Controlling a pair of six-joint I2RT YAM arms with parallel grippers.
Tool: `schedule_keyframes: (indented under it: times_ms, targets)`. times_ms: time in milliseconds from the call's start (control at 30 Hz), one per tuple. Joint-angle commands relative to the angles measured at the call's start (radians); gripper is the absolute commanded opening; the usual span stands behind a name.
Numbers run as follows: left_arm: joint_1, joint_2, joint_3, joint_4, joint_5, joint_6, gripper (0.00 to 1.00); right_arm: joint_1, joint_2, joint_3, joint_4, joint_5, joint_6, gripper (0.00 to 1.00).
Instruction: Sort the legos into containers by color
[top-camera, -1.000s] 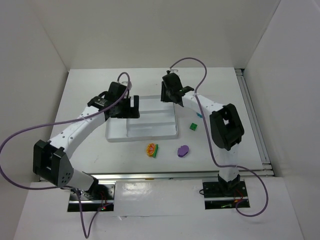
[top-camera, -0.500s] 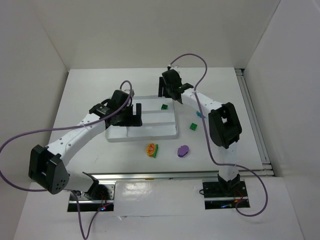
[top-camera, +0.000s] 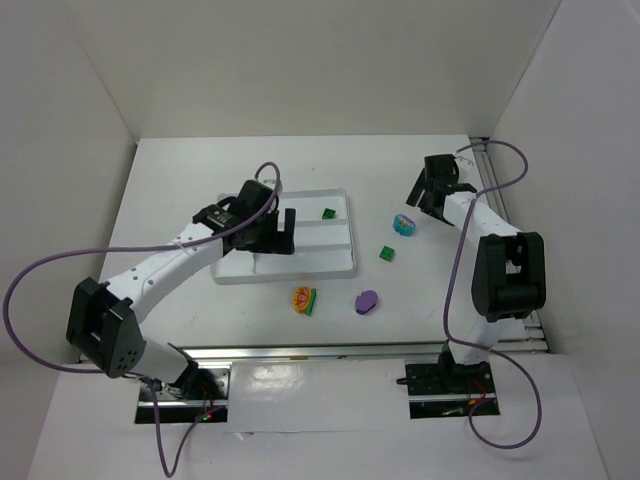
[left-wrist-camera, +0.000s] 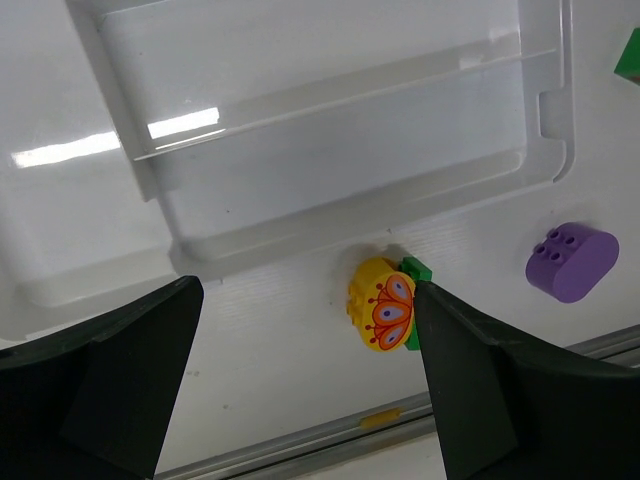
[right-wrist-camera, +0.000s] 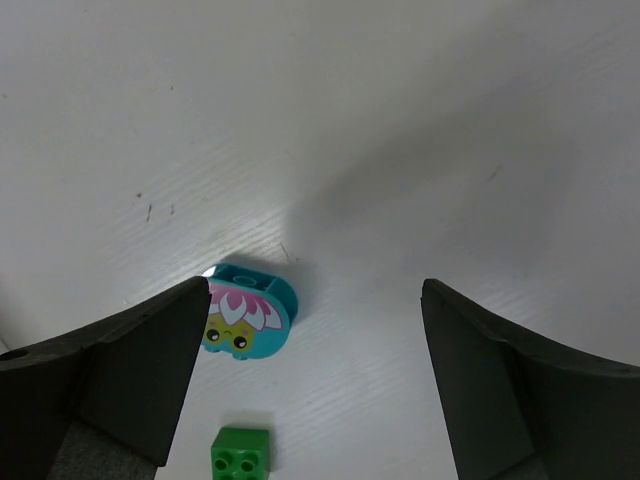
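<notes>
Left gripper (left-wrist-camera: 308, 290) and right gripper (right-wrist-camera: 312, 295) gape empty; the right should centre over the cyan piece (right-wrist-camera: 245, 322) at 8 o'clock.

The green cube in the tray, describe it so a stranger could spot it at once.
Find the white tray in the middle of the table. Near its far right corner lies a small green cube. It is the only piece visible in the tray; the other green cube sits on the table right of the tray.
</notes>
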Motion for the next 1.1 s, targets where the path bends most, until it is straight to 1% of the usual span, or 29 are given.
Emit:
schedule_keyframes:
  times_ms: [0,33,100,133,200,233,467,600,733,833,867,900,933,1000,1067]
  targets:
    - [-0.021,0.006,0.041,0.006,-0.016,-0.009,1.00,0.020,0.032,0.006,-0.024,-0.065,-0.009,0.94]
    - [-0.021,0.015,0.041,0.006,-0.016,-0.009,1.00,0.020,0.042,0.006,-0.010,-0.088,-0.034,0.96]
    - [-0.021,0.015,0.041,0.006,-0.016,-0.009,1.00,0.011,0.042,-0.005,0.010,-0.162,-0.046,0.96]
    - [-0.030,0.015,0.041,0.006,-0.016,-0.009,1.00,0.000,0.042,-0.014,0.025,-0.188,-0.063,0.99]
    - [-0.030,0.015,0.041,0.006,-0.016,-0.009,1.00,0.000,0.042,-0.033,0.071,-0.255,-0.074,0.99]
    - [-0.030,0.015,0.041,0.006,-0.016,-0.009,1.00,0.000,0.042,-0.033,0.071,-0.256,-0.065,1.00]
    - [-0.030,0.034,0.051,0.006,-0.025,0.010,1.00,0.000,0.157,0.013,0.059,-0.256,-0.056,1.00]
    - [-0.030,0.043,0.060,0.006,-0.034,0.019,1.00,0.011,0.181,0.013,0.079,-0.283,-0.056,1.00]
    - [-0.030,0.052,0.060,0.006,-0.034,0.019,1.00,0.031,0.190,0.013,0.105,-0.273,-0.034,1.00]
    - [-0.030,0.052,0.060,0.006,-0.034,0.019,1.00,0.031,0.200,0.013,0.117,-0.260,-0.034,0.94]
    - [-0.030,0.052,0.060,0.006,-0.034,0.019,1.00,0.031,0.200,0.013,0.117,-0.260,-0.034,0.90]
    - [-0.030,0.052,0.060,0.006,-0.034,0.019,1.00,0.040,0.200,0.013,0.108,-0.247,-0.034,0.84]
    - [-0.030,0.052,0.060,0.006,-0.034,0.019,1.00,0.040,0.200,0.023,0.108,-0.246,-0.034,0.82]
    - [-0.030,0.063,0.069,0.006,-0.034,0.019,1.00,0.049,0.200,0.023,0.098,-0.237,-0.034,0.80]
    - [-0.030,0.063,0.069,0.006,-0.034,0.019,1.00,0.049,0.172,0.023,0.098,-0.228,-0.034,0.72]
